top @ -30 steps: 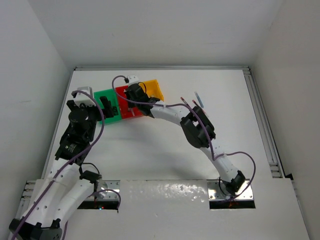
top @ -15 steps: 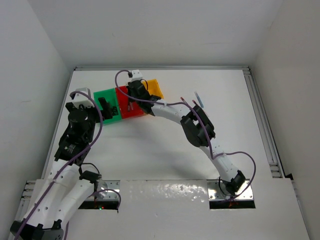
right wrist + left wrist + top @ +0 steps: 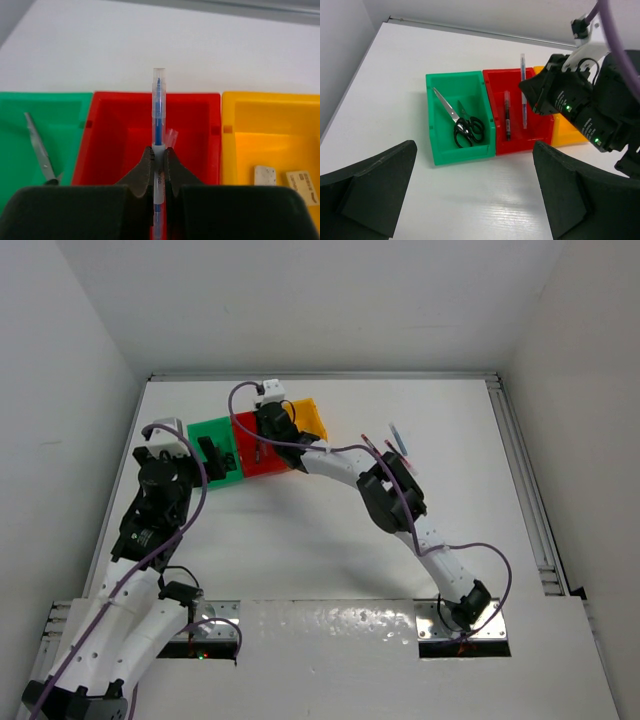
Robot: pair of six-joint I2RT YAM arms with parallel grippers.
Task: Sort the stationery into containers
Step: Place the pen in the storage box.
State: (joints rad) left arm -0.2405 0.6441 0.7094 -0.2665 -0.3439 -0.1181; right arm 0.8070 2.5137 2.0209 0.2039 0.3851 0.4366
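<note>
Pen [image 3: 158, 107], blue with a clear cap, is pinched along its barrel in your right claw [image 3: 159, 165], which is clenched on it, tip pointing up-frame over the red bin [image 3: 107, 145] at centre. It looks light, stiff and slick, so a firm mid-barrel hold seems safest. Your left claw [image 3: 475, 200] gapes wide and holds nothing. Scissors [image 3: 462, 125] lie in the green bin [image 3: 462, 155], and erasers [image 3: 264, 175] in the yellow bin [image 3: 260, 115]. The pen's rear end is cut off below the claw. Small items [image 3: 395, 438] upper right of the overhead view are too tiny to name.
</note>
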